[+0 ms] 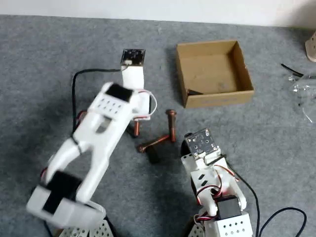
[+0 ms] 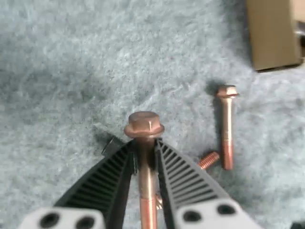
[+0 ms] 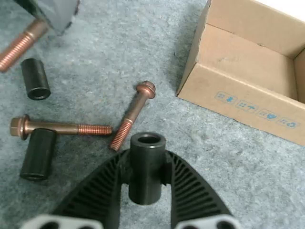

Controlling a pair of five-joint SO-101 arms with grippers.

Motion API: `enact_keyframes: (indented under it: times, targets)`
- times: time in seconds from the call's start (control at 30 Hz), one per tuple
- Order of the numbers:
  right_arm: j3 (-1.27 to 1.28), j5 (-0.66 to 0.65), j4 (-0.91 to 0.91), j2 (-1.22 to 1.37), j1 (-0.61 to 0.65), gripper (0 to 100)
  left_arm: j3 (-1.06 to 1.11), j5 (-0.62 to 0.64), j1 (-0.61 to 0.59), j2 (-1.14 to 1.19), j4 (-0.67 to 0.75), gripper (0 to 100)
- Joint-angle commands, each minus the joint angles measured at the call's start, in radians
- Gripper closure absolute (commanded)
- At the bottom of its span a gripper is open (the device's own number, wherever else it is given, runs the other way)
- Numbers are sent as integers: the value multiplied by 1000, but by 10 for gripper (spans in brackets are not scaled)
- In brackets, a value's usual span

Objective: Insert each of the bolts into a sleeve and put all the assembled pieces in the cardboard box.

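Left hand point(image 2: 144, 148) clamped on a bolt point(image 2: 144, 126); right hand point(image 3: 146, 160) clamped on a sleeve point(image 3: 146, 171), mouth up. One joined pair already in the box. Two bolts point(image 3: 62, 128) and two sleeves point(image 3: 38, 153) lie loose on bench point(image 3: 238, 181) near cardboard box point(image 3: 248, 102); rest of boxing left to do

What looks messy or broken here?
Nothing looks broken. Two loose bolts lie on the grey table, tips close together, and two sleeves lie on their sides beside them. The left gripper holds a third bolt, the right gripper a third sleeve.
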State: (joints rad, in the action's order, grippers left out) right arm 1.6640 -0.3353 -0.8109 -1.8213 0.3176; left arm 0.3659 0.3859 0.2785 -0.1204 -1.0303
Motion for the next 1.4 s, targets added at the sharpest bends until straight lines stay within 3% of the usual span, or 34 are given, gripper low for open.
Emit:
enact_keyframes:
  times: [0.0,0.53,0.9,1.2,1.37]
  targets:
    - [4,-11,35,-18,-8,995,124,-81,12,-220,114,995]
    - [4,-11,35,-18,-13,994,776,-209,30,-862,647,995]
    - [41,-11,70,-18,-13,994,1095,-209,21,-1248,884,994]
    - [41,-11,71,-18,-13,994,1334,-209,-119,-1618,944,994]
    - [41,-11,73,-18,-15,994,1331,-207,-165,-1710,878,994]
